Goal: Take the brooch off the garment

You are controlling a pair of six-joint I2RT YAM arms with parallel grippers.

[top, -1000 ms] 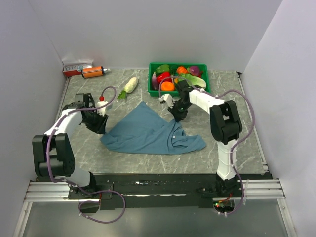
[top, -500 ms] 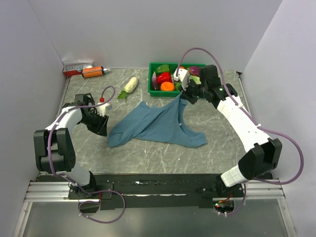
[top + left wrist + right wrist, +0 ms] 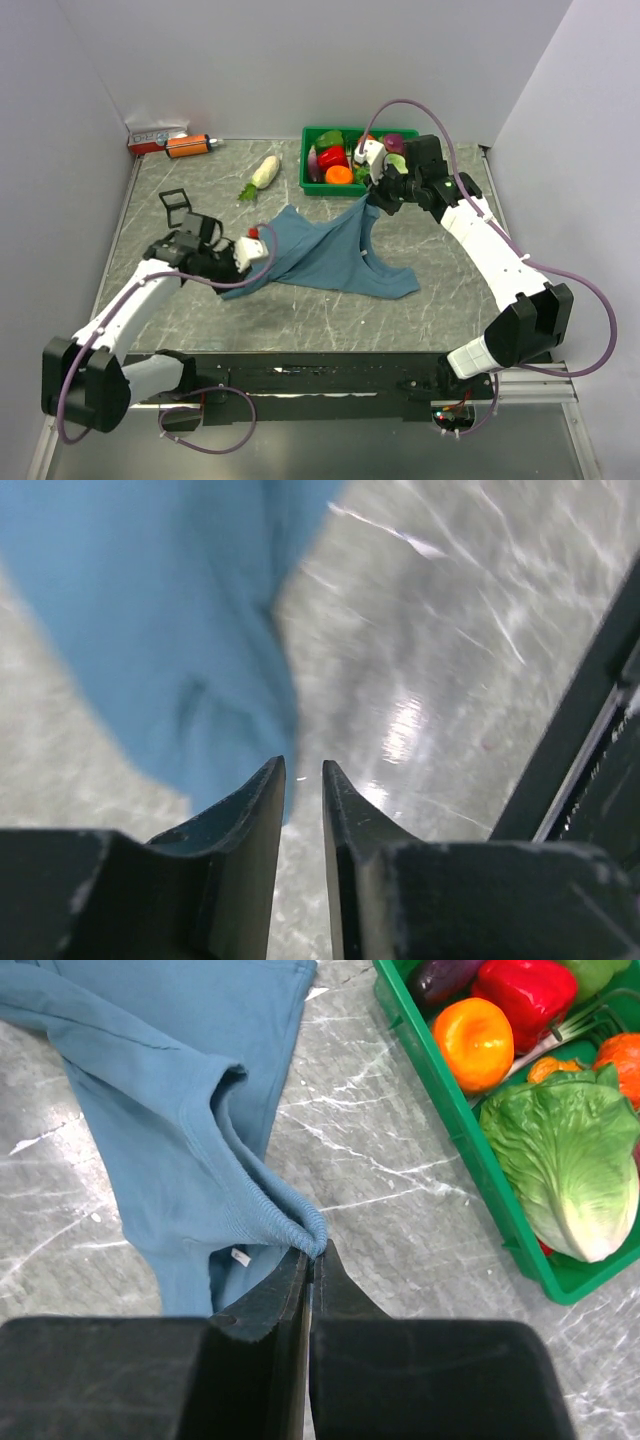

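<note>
Since the earlier frame, the left arm (image 3: pixel 140 295) has swung away from the left edge of the tabletop (image 3: pixel 300 320) and now reaches to the left end of the teal-blue soft sleeveless garment (image 3: pixel 320 255). The right arm (image 3: pixel 480 235) has risen well up, lifting the cloth with it.

The garment lies in the middle of the tabletop. One part of it is pulled up toward the far edge, beside the green plastic tray (image 3: pixel 462 1140) of toy vegetables. The right jaws are clenched on a ribbed hem fold there, and the small white neck label (image 3: pixel 240 1257) sits just beside them. The left jaws stand a narrow gap apart with nothing between them, and the cloth begins just past their tips. That view is blurred. I cannot find the brooch in any view; I judge it is hidden in a fold or on the underside.

The danger I see is this: the right pinch takes only a thin edge, so a stronger pull could let the hem slip out. With the brooch unseen, the left jaws could close on plain cloth. The raised cloth could also drag against the tray.

The right arm is stretched far forward, its wrist bent down. The left arm lies low and long, nearly flat over the tabletop.
</note>
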